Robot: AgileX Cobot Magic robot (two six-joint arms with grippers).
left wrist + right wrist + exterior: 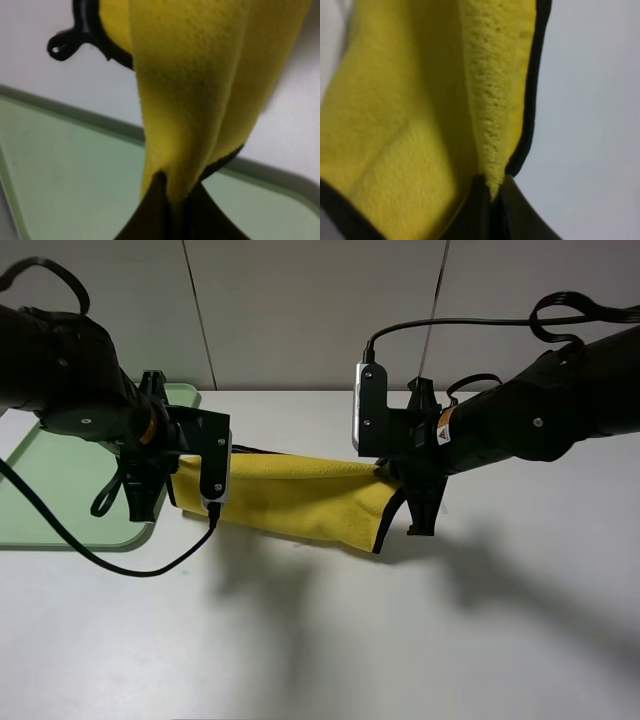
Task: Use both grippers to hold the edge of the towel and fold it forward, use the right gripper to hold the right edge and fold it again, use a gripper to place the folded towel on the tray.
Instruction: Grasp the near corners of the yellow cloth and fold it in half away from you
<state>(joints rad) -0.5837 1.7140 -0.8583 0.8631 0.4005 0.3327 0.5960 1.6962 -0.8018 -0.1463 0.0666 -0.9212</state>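
Both my jaws are clamped tight on the towel. My left gripper pinches a bunched fold of yellow pile, and my right gripper bites the cloth just inside the black edge. The towel hangs stretched between them over the table, sagging in the middle, with its left end above the corner of the tray.

My right bite looks thin – the fluffy pile could slide out if I pull outward or move sharply. If my two arms travel unevenly, I judge the fold lands skewed and the trims miss each other. If they drift together, the sag deepens and the cloth crumples under itself. On the left, the hanging cloth and its corner loop dangle near the tray's rim – a low pass could snag there. My left holds gathered layers, so that corner may drop wrinkled
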